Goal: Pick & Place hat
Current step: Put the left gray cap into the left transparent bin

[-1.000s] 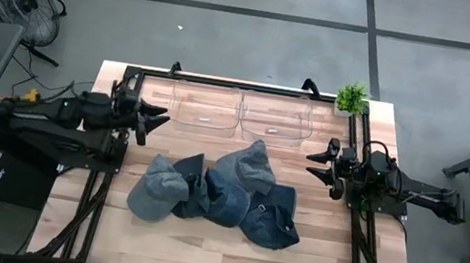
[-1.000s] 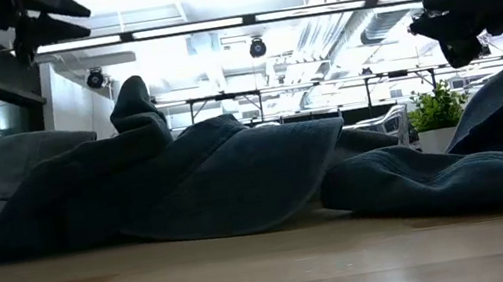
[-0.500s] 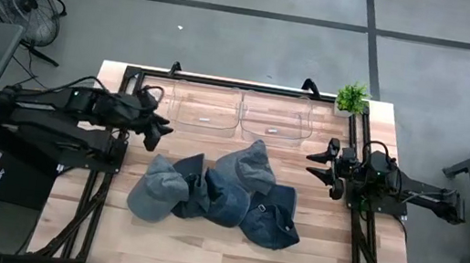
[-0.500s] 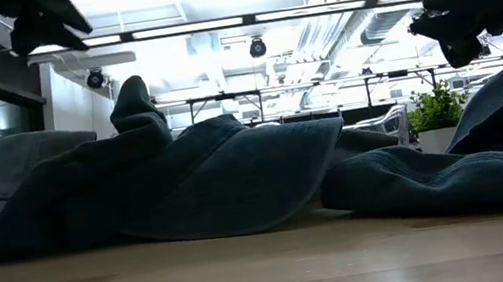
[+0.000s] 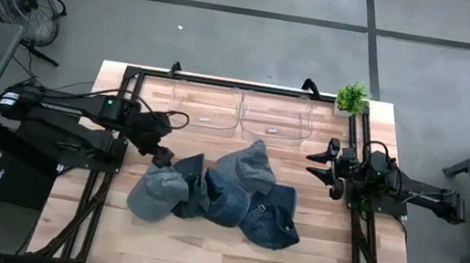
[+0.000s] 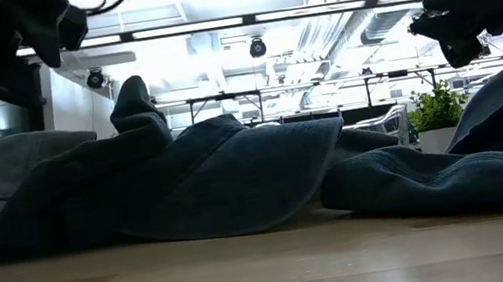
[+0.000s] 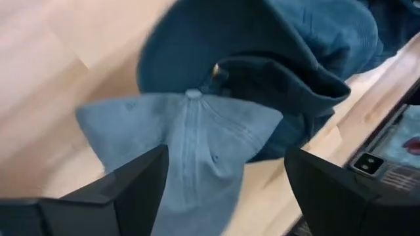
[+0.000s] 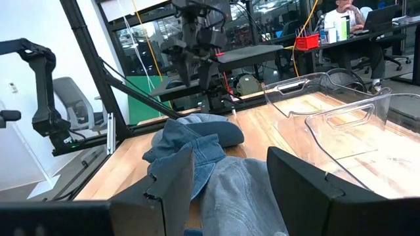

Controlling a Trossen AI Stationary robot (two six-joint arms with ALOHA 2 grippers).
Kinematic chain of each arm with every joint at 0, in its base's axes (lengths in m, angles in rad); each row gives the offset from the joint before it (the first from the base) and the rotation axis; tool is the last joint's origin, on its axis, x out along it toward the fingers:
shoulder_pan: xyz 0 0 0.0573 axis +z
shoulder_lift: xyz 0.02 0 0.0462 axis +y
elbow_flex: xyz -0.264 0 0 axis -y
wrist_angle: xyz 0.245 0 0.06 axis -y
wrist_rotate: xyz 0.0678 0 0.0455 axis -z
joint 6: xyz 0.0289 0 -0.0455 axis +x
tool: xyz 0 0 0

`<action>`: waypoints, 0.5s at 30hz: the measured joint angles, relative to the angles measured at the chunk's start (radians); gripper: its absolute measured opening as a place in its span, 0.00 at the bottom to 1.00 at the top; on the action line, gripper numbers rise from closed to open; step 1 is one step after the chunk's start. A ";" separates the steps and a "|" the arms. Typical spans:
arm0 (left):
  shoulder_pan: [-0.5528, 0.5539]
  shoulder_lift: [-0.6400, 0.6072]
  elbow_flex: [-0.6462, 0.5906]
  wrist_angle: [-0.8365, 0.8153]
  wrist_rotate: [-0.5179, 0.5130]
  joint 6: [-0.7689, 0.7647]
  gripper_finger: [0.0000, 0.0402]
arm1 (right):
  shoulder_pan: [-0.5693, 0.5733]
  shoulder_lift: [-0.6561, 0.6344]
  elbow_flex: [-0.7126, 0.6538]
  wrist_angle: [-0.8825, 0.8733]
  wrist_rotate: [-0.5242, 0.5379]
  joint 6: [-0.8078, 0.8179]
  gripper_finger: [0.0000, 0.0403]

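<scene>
The left arm has swung in from the worktop's (image 5: pixel 202 237) edge, and its left hand (image 5: pixel 161 152) now hangs over the pale blue hat (image 5: pixel 155 192) at the left end of the heap, fingers spread wide with nothing between them. In the left wrist view that pale hat (image 7: pixel 197 151) lies crown up, its top button showing, a darker hat (image 7: pixel 275 59) overlapping it behind. The pile of hats (image 5: pixel 227 190) sits mid-worktop, in front of two clear bins (image 5: pixel 237 113). How many hats are in it is hard to count, since they overlap. The right hand (image 5: pixel 327 167) waits off at the right edge, fingers parted and empty. No readable writing or labels anywhere.
</scene>
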 joint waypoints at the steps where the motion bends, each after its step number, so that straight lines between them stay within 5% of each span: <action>1: 0.000 0.019 0.001 0.000 0.018 -0.004 0.76 | 0.000 0.000 0.000 0.000 0.000 0.000 0.47; 15: -0.003 0.221 0.000 -0.107 0.090 0.024 0.73 | 0.000 0.001 0.000 0.000 0.000 0.000 0.47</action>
